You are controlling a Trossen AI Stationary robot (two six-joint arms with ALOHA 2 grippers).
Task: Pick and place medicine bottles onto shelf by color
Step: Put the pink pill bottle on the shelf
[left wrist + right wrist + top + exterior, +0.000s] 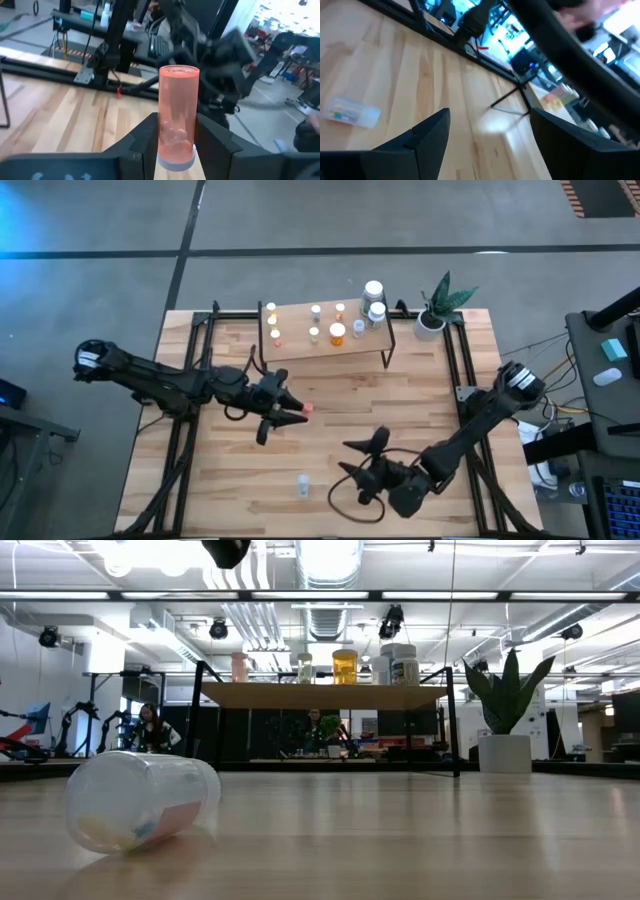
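Orange vial [178,117] lengthwise between left gripper [292,413] fingers, clamped, base outward.

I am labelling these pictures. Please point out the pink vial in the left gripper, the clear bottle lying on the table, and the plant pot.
Pink translucent vial [178,112]: left wrist view, mid-body.
Clear plastic bottle lying down [143,801]: low view, side wall.
White plant pot [505,753]: low view, front face.
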